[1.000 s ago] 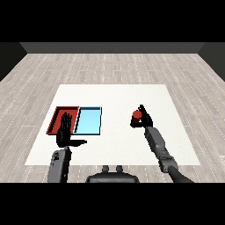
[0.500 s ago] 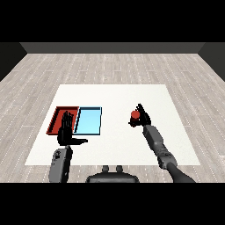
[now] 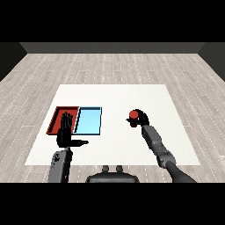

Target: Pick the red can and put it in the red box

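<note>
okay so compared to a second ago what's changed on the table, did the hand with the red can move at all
Barely. The right hand, curled round the red can, has drifted slightly toward the trays. The left hand stays open over the near end of the red tray; the light blue tray is unmoved.

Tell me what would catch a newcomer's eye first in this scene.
Probably the red can, held in the curled right hand right of the table's middle. Next, the red tray and light blue tray side by side at the left, with the left hand raised open, fingers straight, in front of the red one.
</note>
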Tool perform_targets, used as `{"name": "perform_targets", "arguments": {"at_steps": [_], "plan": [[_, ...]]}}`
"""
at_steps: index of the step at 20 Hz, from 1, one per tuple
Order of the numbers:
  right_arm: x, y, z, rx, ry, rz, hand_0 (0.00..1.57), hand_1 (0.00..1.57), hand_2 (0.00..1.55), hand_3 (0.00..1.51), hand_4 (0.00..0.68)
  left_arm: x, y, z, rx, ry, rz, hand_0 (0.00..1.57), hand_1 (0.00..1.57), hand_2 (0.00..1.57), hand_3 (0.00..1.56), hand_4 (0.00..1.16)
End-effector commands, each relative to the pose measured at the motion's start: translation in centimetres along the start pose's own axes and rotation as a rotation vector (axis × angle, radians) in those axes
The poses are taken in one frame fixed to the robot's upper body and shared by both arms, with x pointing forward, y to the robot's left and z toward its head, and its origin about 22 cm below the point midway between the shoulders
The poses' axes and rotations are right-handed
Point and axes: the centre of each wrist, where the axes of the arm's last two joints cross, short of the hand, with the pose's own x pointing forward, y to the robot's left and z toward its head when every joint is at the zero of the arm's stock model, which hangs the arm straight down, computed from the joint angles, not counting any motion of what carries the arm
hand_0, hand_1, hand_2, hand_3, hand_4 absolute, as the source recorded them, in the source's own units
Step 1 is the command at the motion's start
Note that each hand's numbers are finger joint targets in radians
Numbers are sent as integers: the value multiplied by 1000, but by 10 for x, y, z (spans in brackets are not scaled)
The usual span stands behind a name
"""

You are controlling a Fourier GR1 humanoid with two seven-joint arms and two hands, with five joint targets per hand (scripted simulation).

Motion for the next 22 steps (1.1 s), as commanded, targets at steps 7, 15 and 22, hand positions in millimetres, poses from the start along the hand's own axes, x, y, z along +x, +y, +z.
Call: {"name": "perform_targets", "arguments": {"at_steps": [7,15,22], "plan": [[9,3,-8,-8,54,119,1528,1528,1469,1416,548,-7,11,11,2,12,-9,0,0,0,0,0],[11,11,-10,-24,-40,105,1530,1530,1471,1399,578,-12,10,-1,12,6,9,0,0,0,0,0],[34,14,-10,-34,-170,80,1547,1547,1458,1383,581,-4,2,1,-26,26,8,0,0,0,0,0]]}}
